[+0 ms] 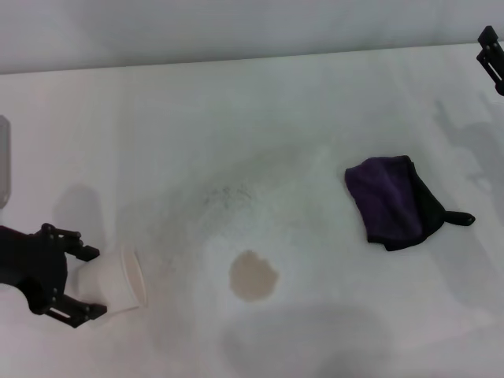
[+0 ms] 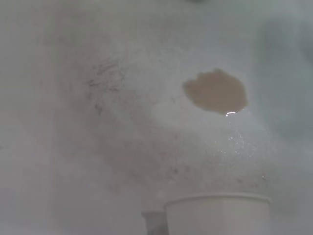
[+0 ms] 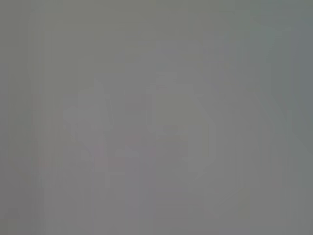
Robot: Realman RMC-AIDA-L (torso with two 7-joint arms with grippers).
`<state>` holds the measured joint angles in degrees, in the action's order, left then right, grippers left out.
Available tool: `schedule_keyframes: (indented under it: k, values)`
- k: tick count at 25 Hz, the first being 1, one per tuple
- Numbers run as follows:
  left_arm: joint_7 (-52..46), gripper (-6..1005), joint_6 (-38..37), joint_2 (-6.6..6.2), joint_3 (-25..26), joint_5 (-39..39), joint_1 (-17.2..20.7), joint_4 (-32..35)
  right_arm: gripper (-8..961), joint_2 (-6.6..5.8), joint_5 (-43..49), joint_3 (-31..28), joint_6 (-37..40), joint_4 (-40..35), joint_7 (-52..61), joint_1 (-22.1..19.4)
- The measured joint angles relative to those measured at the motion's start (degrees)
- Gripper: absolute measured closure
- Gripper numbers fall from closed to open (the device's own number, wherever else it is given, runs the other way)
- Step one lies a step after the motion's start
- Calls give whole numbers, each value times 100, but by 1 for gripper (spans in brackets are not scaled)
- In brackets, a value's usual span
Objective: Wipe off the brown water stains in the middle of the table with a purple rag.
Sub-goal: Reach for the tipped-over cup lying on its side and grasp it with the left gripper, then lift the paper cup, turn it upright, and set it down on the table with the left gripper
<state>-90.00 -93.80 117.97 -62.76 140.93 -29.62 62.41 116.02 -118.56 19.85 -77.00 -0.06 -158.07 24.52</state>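
The brown water stain point(image 1: 253, 276) is a small roundish blot on the white table point(image 1: 236, 118), near the front centre; the left wrist view shows this brown stain point(image 2: 215, 91) wet and glinting at one edge. To its right and farther back, the purple rag point(image 1: 390, 201) lies crumpled, with black edging and a short black loop. My left gripper point(image 1: 93, 282) is at the front left, open around a white paper cup point(image 1: 118, 282) tipped with its mouth toward the stain. Only a bit of my right gripper point(image 1: 492, 51) shows at the far right corner, well away from the rag.
Faint grey speckled smudges point(image 1: 228, 195) spread behind the stain, and these grey specks point(image 2: 105, 83) also show in the left wrist view. The cup's rim point(image 2: 217, 198) fills the near edge of that view. The right wrist view is a plain grey blur.
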Motion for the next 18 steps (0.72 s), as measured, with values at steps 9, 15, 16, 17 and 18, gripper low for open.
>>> schedule_keyframes:
  k: [9,15,16,17,18]
  values:
    - [355,110,482,59,-1,-97,-108,-546,80,0,17,2,-88,7,4,-47]
    - [535,112,759,75,-4,-347,-200,-933,80,-9,5,2,-90,6,4,-52]
    - [555,112,799,81,-5,-398,-200,-971,80,-12,3,2,-90,6,4,-53]
    - [585,112,841,88,-6,-484,-199,-1030,80,-14,3,2,-88,3,3,-53]
    - [606,112,862,88,-6,-557,-198,-1071,80,-17,2,1,-84,-5,2,-55]
